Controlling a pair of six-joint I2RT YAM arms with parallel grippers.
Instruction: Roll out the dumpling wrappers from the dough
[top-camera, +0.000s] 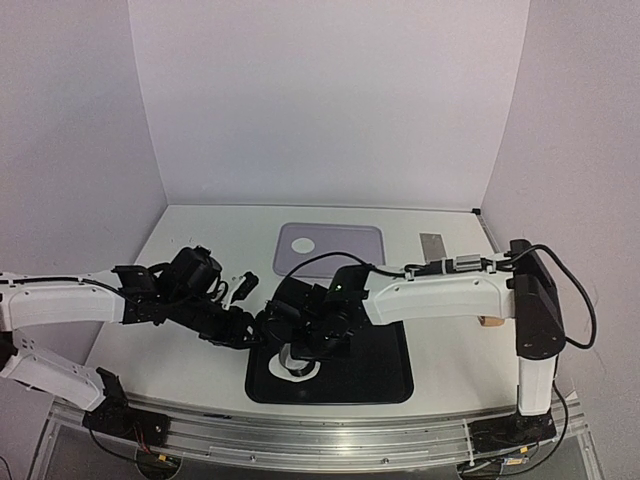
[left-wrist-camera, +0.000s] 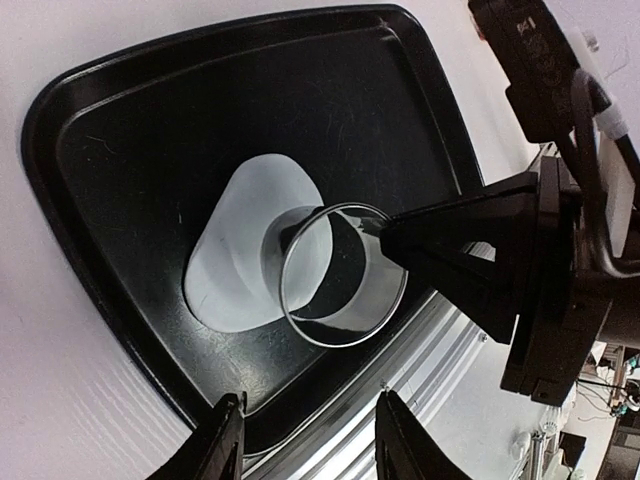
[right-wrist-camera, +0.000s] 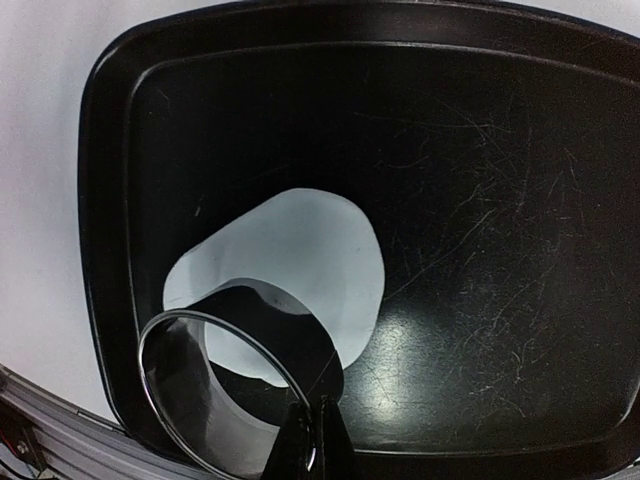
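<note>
White dough (right-wrist-camera: 300, 250) lies flattened in the black tray (right-wrist-camera: 500, 150) at the middle of the table's (top-camera: 200, 230) near edge. The right hand (right-wrist-camera: 312, 418) pinches the rim of a steel ring (right-wrist-camera: 268, 318) that is held just above the near part of the dough. The left hand (left-wrist-camera: 308, 405) hovers just beside the ring, its fingers spread and holding nothing. One dumpling wrapper (top-camera: 303, 243) lies on a grey tray (top-camera: 350, 245) just behind the black tray, toward the far edge.
</note>
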